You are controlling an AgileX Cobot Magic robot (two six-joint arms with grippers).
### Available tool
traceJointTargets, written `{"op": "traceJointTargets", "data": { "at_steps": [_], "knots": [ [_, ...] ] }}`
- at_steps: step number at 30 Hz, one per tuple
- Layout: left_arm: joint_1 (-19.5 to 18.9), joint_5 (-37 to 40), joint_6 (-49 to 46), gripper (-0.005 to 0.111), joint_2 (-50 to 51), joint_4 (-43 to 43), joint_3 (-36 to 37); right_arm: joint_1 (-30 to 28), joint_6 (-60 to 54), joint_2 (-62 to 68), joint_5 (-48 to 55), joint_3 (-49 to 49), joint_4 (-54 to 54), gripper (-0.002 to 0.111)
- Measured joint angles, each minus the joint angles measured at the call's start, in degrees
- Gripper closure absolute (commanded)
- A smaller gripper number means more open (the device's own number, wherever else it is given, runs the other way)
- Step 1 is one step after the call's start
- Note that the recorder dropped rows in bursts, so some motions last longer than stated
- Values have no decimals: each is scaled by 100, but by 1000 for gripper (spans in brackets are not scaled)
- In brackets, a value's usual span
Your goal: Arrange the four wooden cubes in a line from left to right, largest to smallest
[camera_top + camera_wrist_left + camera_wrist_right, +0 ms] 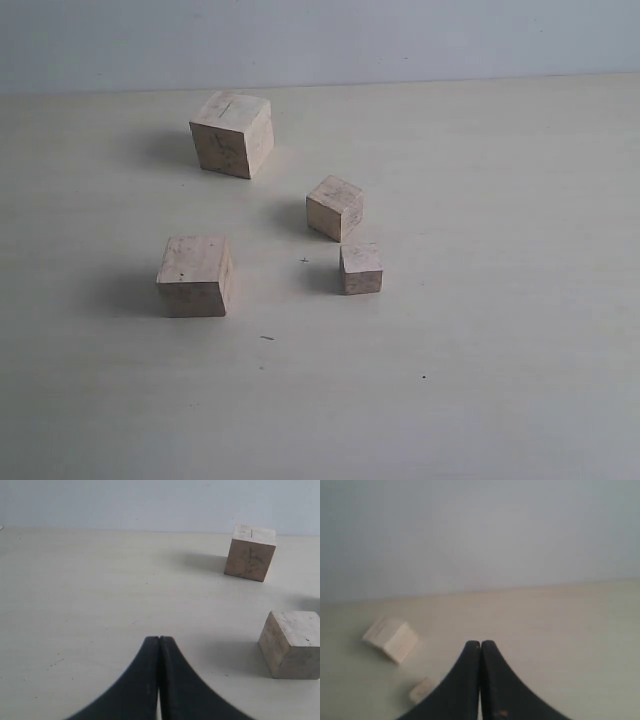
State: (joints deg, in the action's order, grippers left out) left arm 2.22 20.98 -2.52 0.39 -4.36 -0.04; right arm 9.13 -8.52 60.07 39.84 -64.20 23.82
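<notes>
Four pale wooden cubes stand apart on the table. The largest cube [232, 133] is at the back left, with a short dark slit on its top. In front of it, at the front left, is the second-largest cube [195, 276]. The third cube [335, 207] sits near the middle, and the smallest cube [361, 268] is just in front of it. Neither gripper shows in the exterior view. My left gripper [159, 639] is shut and empty, with the largest cube [250, 552] and second-largest cube [292, 644] off to one side. My right gripper [480, 643] is shut and empty.
The cubes rest on a pale beige table [500, 350] backed by a plain light wall [400, 40]. The right wrist view shows two blurred cubes to one side: a bigger cube [391, 639] and a small cube [421, 690] close to the finger.
</notes>
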Motion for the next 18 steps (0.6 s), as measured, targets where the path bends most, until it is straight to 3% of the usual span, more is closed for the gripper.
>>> {"op": "traceJointTargets", "data": {
  "at_steps": [5,13,18],
  "knots": [
    [0,0,0,107,0,0,0,503,-121,1404,589,-852,757,108],
    [0,0,0,107,0,0,0,546,-201,2416,-587,-1183,2006,108],
    [0,0,0,107,0,0,0,546,-1688,2755,-894,-1183,2332,108]
  ]
}}
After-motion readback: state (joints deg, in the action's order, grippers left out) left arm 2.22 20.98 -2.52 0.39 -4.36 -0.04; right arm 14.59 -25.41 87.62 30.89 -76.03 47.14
